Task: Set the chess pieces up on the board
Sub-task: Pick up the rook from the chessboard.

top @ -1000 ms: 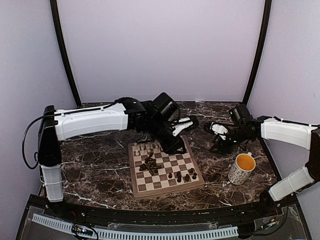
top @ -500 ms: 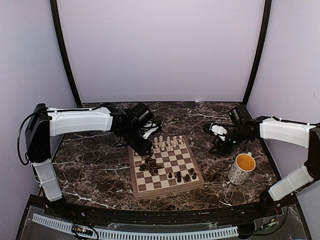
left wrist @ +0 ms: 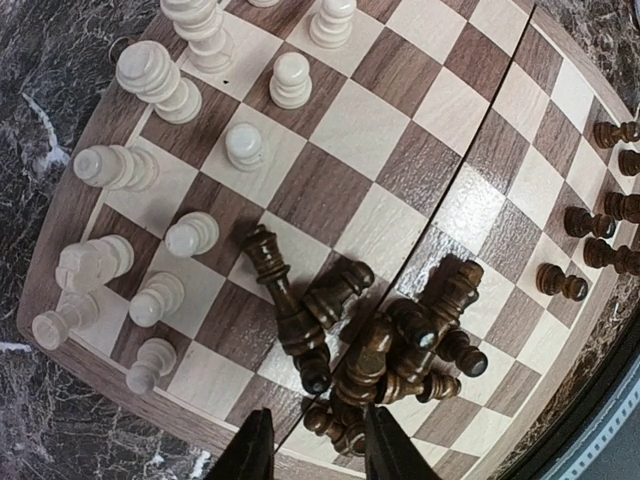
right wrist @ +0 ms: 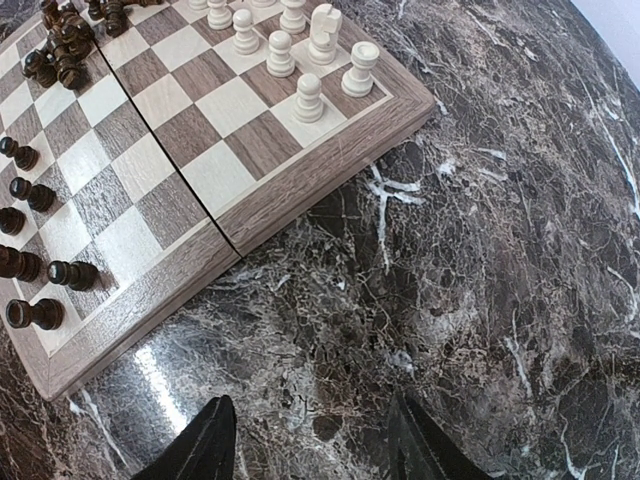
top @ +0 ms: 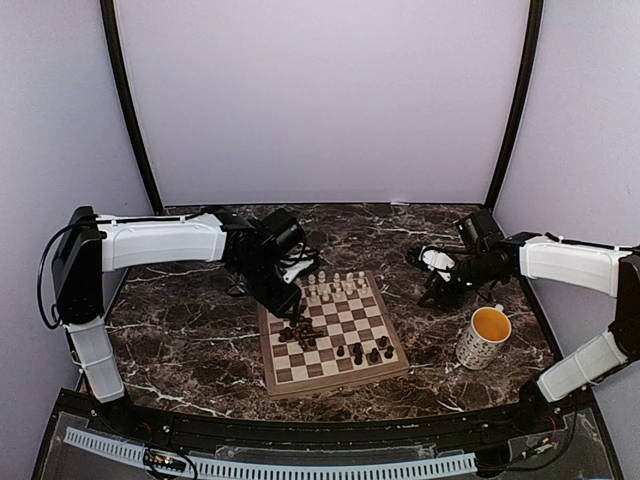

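Dark, white-veined marble covers the table (top: 180,340), closed in by pale lilac walls with two black poles at the back corners. One board (top: 340,384) lies flat near the middle of it. It is checkered in light and dark brown, with a plain wood border and a seam across its middle. One speckled mug (top: 484,337) with a yellow inside stands upright on the marble to the right of the board, apart from it.

The chess pieces sit on the board in three groups. The pale pieces (left wrist: 245,145) stand upright in two rows along the far edge. The left wrist view shows eleven whole ones, with more cut off at the frame edge, and the right wrist view shows at least seven at the other end of those rows. A heap of dark pieces (left wrist: 380,350) lies tipped over and tangled near the board's left side. There are roughly eight, though they overlap too much for a sure count. Six more dark pieces (right wrist: 30,192) stand apart from the heap toward the near right corner.

The left gripper (left wrist: 315,450) hangs over the board's left edge just beside the heap, its jaws parted with nothing between them. The right gripper (right wrist: 310,445) hovers over bare marble to the right of the board's far right corner, jaws likewise spread and holding nothing.
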You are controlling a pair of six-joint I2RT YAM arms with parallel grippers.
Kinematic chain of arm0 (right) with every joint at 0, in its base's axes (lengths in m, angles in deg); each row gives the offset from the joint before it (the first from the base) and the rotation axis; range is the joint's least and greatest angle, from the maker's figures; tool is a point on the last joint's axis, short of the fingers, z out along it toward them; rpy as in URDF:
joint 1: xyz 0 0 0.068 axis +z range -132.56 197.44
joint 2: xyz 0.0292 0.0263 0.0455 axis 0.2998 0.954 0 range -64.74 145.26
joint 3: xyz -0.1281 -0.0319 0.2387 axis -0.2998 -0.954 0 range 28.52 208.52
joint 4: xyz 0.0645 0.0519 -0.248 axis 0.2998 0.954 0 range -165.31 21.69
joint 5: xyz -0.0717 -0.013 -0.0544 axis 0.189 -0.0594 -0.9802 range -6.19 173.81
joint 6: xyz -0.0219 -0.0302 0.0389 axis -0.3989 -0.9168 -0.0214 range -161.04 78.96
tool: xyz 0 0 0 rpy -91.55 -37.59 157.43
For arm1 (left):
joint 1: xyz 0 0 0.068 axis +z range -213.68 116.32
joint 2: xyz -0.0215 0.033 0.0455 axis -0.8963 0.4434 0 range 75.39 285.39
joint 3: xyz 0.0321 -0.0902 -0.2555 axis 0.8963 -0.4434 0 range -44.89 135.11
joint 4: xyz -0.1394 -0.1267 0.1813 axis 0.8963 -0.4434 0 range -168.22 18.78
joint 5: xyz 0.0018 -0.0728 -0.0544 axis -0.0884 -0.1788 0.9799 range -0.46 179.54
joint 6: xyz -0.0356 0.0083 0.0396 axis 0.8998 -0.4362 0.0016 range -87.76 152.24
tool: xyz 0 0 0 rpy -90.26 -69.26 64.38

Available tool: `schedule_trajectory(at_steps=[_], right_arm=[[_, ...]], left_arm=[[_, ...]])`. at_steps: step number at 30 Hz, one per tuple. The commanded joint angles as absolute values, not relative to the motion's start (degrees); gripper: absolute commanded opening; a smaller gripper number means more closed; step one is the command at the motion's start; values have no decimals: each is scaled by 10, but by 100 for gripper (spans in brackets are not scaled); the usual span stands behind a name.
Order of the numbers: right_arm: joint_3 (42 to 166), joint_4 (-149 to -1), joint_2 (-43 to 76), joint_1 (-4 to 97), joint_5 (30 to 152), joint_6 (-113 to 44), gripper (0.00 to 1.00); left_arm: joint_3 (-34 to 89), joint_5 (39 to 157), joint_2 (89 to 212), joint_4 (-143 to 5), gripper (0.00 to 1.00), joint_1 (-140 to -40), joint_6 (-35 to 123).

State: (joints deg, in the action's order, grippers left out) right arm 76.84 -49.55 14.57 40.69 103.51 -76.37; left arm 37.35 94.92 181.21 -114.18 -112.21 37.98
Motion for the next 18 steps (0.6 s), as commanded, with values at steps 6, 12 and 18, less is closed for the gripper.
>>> schedule_trajectory(at_steps=[6,12,18], right_arm=[[772,-499,151,407,1040,-767,53],[772,-498,149,407,1038,-767,53],[772,-498,151,407,1038,-767,53]], left_arm=[[341,999,1775,-1136,34,-1121,396],[334,1002,1780,-1131,34,-1122,398],[334,998,1791,-1139,33,-1127,398]])
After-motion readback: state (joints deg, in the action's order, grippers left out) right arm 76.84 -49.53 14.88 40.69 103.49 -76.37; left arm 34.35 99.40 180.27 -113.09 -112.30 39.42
